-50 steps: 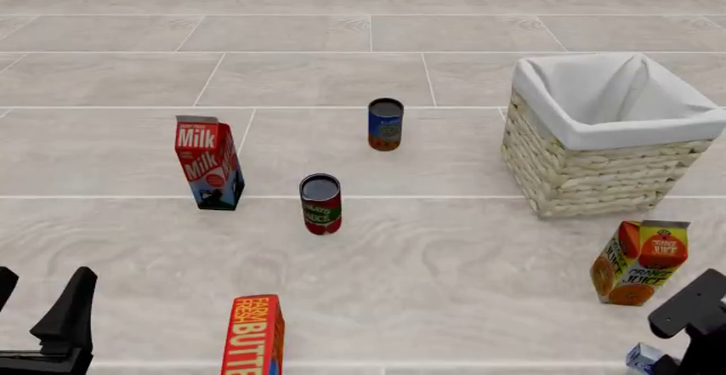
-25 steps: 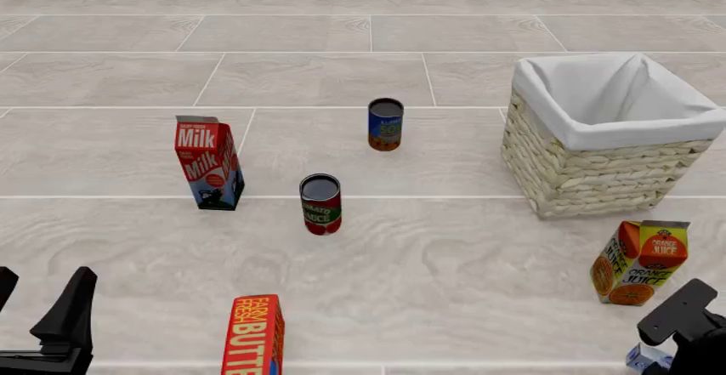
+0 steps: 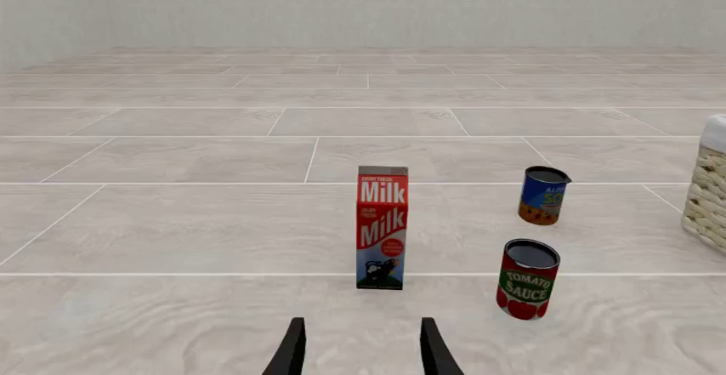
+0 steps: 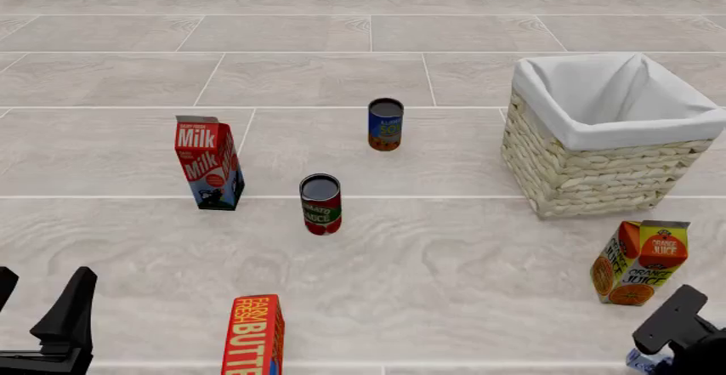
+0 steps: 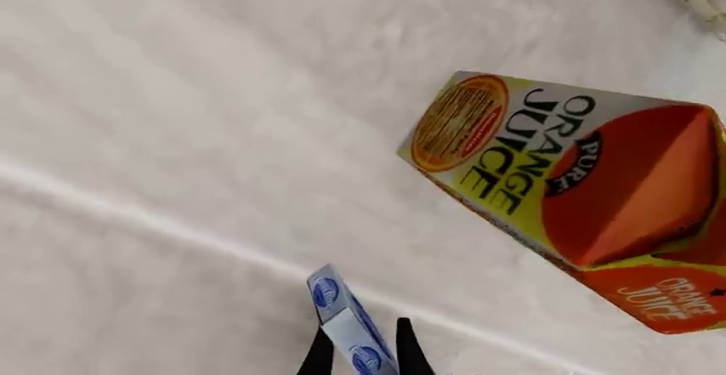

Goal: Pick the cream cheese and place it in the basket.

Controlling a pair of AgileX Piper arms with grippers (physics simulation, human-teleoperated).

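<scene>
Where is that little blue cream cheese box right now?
The cream cheese sits at the front view's bottom right corner, near the orange juice carton, with the right pincer straddling it.

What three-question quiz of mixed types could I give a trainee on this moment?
1. True or false: the small light-blue and white cream cheese box already lies inside the pale woven wicker basket with the white cloth lining.
2. Which carton stands nearest the cream cheese box? A) red milk carton B) orange juice carton C) red-orange butter box
3. Fill in: the right gripper's fingers stand on either side of the ____.

Key
1. False: it sits on the floor, between the right gripper's fingers.
2. B
3. cream cheese box
</scene>
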